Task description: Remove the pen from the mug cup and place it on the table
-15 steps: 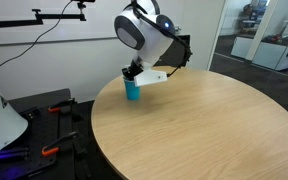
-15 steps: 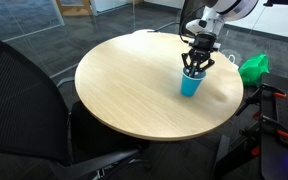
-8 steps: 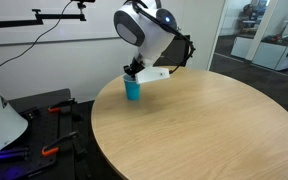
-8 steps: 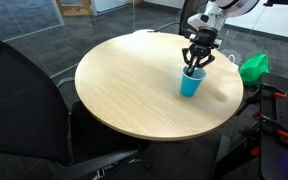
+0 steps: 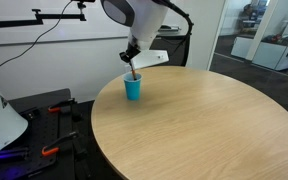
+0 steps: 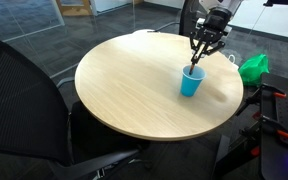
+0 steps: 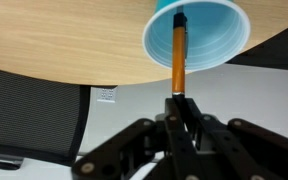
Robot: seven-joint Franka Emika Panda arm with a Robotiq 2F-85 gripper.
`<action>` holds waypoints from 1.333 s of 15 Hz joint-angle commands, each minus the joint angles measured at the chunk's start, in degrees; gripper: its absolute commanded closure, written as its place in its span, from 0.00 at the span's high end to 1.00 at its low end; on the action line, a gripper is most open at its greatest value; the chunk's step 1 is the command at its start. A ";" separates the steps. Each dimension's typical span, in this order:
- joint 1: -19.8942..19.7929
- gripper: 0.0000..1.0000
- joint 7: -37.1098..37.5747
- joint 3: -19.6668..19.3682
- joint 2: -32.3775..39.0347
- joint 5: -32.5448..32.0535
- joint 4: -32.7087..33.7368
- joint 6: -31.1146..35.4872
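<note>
Office space, glass partitions [image 5: 249, 40] at the back, round light-wood table [image 5: 204, 120] filling the front of an exterior view. Blue mug cup [image 5: 133, 88] upright near the table's edge. Robotiq gripper [image 5: 132, 62] straight above the mug cup, pointing down, clear of the rim. Pen [image 5: 133, 72] pinched in it, hanging close to vertical, lower tip at the mug cup's mouth; too small to tell whether inside or just above. White arm housing [image 5: 134, 12] higher up over the mug cup, cropped at the top.

Exterior view from across the table [image 6: 124, 90]: mug cup [image 6: 191, 82] close to the edge, black chair [image 6: 24, 110] well apart from the mug cup on the opposite side, green object [image 6: 252, 67] off the table just beyond the mug cup. Gripper [image 6: 201, 50] over the mug cup, closed in around the pen [image 6: 196, 62]; pen slightly tilted, bottom end down at the rim.

Wrist view: looking along the fingers [image 7: 171, 115] at the mug cup [image 7: 212, 40], blue interior open to the camera. Pen [image 7: 179, 55] orange here with a dark far tip, running from between the fingers out over the mug cup's interior. Jaws nearly closed, clamped on the near end of the pen. Wood top of the table [image 7: 54, 40] beside the mug cup, chair [image 7: 34, 120] back past the table edge.
</note>
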 commanded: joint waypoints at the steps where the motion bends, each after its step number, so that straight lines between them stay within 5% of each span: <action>1: 1.60 0.03 0.72 -0.14 -9.91 -0.86 -5.98 1.76; 8: 4.73 0.03 10.17 1.55 -17.18 -8.51 -6.19 11.42; 14: 5.64 0.03 33.60 2.44 -12.37 -27.44 0.87 20.04; 15: 6.85 0.13 27.64 0.80 -15.21 -23.22 -2.42 18.36; 20: 6.54 0.13 32.11 1.11 -12.83 -26.59 0.19 18.55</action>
